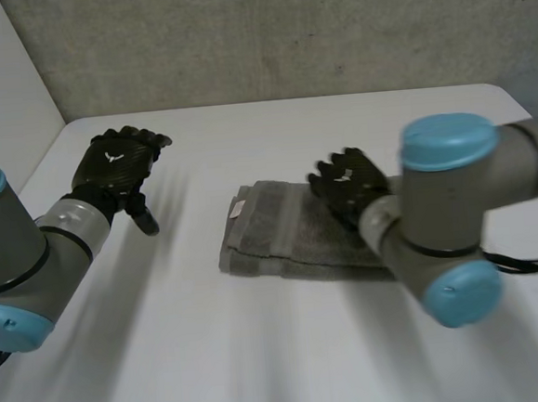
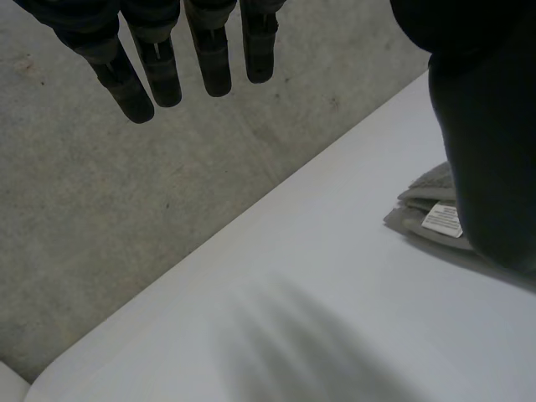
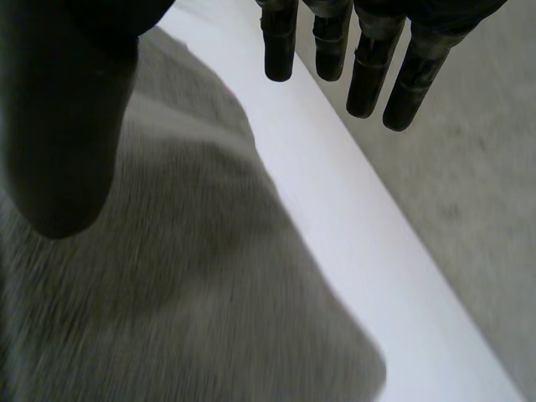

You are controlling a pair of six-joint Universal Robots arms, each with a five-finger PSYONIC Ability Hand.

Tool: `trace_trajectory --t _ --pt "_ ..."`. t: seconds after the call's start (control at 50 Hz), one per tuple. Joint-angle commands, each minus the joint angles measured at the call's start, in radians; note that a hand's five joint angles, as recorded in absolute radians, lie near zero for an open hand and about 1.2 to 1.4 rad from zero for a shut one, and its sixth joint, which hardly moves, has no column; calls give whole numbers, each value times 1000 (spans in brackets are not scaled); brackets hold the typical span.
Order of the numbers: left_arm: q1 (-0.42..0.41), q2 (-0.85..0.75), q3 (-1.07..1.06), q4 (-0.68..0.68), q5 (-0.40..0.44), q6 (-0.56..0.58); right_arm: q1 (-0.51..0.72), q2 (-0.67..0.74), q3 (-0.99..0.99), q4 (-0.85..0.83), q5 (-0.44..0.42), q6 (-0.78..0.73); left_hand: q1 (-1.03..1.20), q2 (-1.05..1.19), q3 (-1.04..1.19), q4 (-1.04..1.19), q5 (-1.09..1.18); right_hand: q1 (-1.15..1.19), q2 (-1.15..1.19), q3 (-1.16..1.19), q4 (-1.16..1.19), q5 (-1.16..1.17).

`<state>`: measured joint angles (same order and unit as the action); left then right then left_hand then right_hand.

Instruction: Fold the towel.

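From the head view, the folded grey towel [image 1: 281, 235] lay near the middle of the white counter [image 1: 216, 354], with a small white label [image 1: 239, 206] at its nine o'clock end. The left robot hand [image 1: 117, 166] hung over bare counter at the towel's ten o'clock, well apart from it, fingers spread and holding nothing. The right robot hand [image 1: 347, 185] sat over the towel's three o'clock half. In the left wrist view, that hand's fingers [image 2: 159, 71] were straight and empty, and beside its thumb showed the towel's labelled corner. In the right wrist view, the fingers [image 3: 368, 75] reached straight past the towel's edge, unclenched, with grey cloth under the palm; whether they touched it could not be told.
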<state>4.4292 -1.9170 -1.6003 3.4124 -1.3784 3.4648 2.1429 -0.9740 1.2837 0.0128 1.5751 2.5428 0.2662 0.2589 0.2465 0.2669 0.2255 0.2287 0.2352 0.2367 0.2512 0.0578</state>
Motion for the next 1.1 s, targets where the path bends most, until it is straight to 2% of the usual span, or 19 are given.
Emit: trace_trajectory --t 0.02,0.22,0.26,0.28,0.3,0.5,0.6,0.64,0.7,0.74,0.84,0.86,0.88,0.9,0.92,0.94,0.96,1.02,1.1 --pt "-17 1 -4 1 -1 -1 -151 -91 265 -68 -59 30 -82 -75 -62 -83 -216 29 22 21 6 25" --pt "-47 -8 -12 11 -1 0 -248 -72 368 -146 -66 -1 -82 -75 -62 -83 -216 672 666 664 650 669" --pt "-48 -10 -15 18 -2 0 -267 -54 368 -146 -47 -35 -82 -75 -62 -83 -216 1026 1019 1018 1003 1022" --pt "-48 -10 -15 18 -2 0 -267 -54 368 -146 -47 -35 -82 -75 -62 -83 -216 1028 1021 1020 1005 1024" --pt "-48 -8 -16 19 -2 0 -279 -58 370 -148 -34 -54 -82 -75 -62 -83 -216 1166 1160 1158 1144 1162" --pt "-47 7 -18 19 -2 0 -299 -161 281 -145 -6 -229 -82 -75 -62 -83 -216 1168 1161 1160 1145 1164" --pt "-51 16 -10 18 -5 0 -184 -158 160 -134 -27 -259 -82 -75 -62 -83 -216 1168 1161 1160 1145 1164" --pt "-60 26 2 19 -7 -1 -50 -100 85 -132 -104 -271 -82 -75 -62 -83 -216 1168 1161 1160 1145 1164" --pt "-67 27 13 19 -7 -4 6 -57 55 -129 -156 -283 -82 -75 -62 -83 -216 1168 1161 1160 1145 1164" --pt "-76 29 40 19 -10 -9 90 0 26 -107 -254 -334 -82 -75 -62 -83 -216 1168 1161 1160 1145 1164" --pt "-111 27 83 19 -20 -21 127 28 13 -57 -296 -386 -82 -75 -62 -83 -216 1168 1161 1160 1145 1164" --pt "-126 26 101 19 -30 -27 121 28 13 -54 -284 -380 -82 -75 -62 -83 -216 901 895 893 879 898" --pt "-126 26 102 19 -30 -27 121 28 13 -54 -283 -380 -82 -75 -62 -83 -216 898 892 890 876 895" --pt "-140 20 120 19 -40 -36 121 21 14 -54 -259 -368 -82 -75 -62 -83 -216 512 505 504 489 508" --pt "-140 20 120 19 -40 -36 121 21 14 -54 -259 -368 -82 -75 -62 -83 -216 508 502 500 486 504" --pt "-154 12 138 19 -53 -45 121 14 17 -54 -226 -340 -82 -75 -62 -83 -216 156 150 148 134 153" --pt "-166 9 157 18 -63 -56 117 -4 20 -54 -181 -296 -82 -75 -62 -83 -216 -54 -61 -62 -77 -58" --pt "-189 -17 197 18 -80 -81 82 -90 42 -54 -123 -169 -76 -69 -57 -77 -210 -54 -61 -62 -77 -58" --pt "-221 -55 246 15 -91 -113 22 -162 80 -56 -109 -17 -70 -63 -51 -71 -204 -54 -61 -62 -77 -58"
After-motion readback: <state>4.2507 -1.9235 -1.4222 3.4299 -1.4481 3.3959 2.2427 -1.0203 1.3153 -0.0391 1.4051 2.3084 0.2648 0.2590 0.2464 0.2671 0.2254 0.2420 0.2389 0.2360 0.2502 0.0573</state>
